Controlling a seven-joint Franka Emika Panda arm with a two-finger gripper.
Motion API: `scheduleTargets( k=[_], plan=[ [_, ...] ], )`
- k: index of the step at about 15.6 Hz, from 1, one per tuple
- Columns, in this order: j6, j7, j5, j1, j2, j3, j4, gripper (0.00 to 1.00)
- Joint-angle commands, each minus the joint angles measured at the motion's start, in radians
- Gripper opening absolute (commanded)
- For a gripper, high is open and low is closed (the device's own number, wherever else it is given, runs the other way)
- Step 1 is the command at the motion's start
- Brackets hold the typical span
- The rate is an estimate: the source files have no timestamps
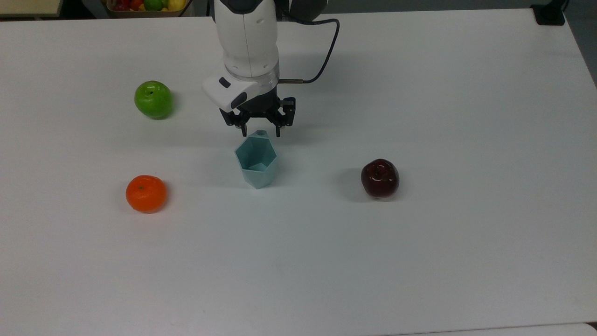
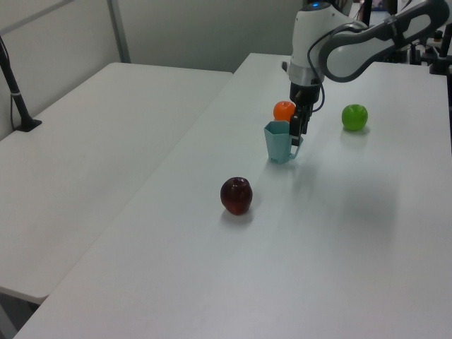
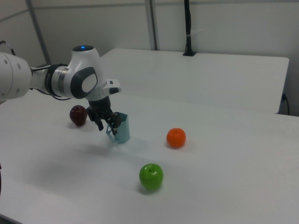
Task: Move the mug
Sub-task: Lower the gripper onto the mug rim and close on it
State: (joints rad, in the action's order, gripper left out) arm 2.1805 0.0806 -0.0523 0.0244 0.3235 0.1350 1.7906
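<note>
The pale blue faceted mug (image 1: 255, 164) stands upright near the middle of the white table (image 1: 419, 261), its small handle tab (image 1: 259, 135) pointing to the far side in the top view. My gripper (image 1: 261, 133) hangs low right at that tab, open, one finger on each side of it and apart from it. In the left view the gripper (image 2: 296, 134) is at the mug's (image 2: 277, 143) right side, over the handle. The right view has the gripper (image 3: 107, 129) against the left side of the mug (image 3: 123, 132).
A green apple (image 1: 153, 99) lies at the top view's left, an orange (image 1: 146, 193) nearer the front left, and a dark red apple (image 1: 380, 178) to the mug's right. A fruit basket (image 1: 144, 6) sits beyond the table's far edge.
</note>
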Motion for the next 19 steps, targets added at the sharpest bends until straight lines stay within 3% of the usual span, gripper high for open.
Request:
scheduleTargets(
  k=[1, 7, 19],
  plan=[
    [0.054, 0.04, -0.03, -0.015, 0.008, -0.006, 0.021, 0.64],
    [0.091, 0.054, -0.041, -0.017, 0.02, -0.006, 0.029, 0.55],
    [0.091, 0.056, -0.041, -0.017, 0.017, -0.006, 0.033, 0.21]
  ],
)
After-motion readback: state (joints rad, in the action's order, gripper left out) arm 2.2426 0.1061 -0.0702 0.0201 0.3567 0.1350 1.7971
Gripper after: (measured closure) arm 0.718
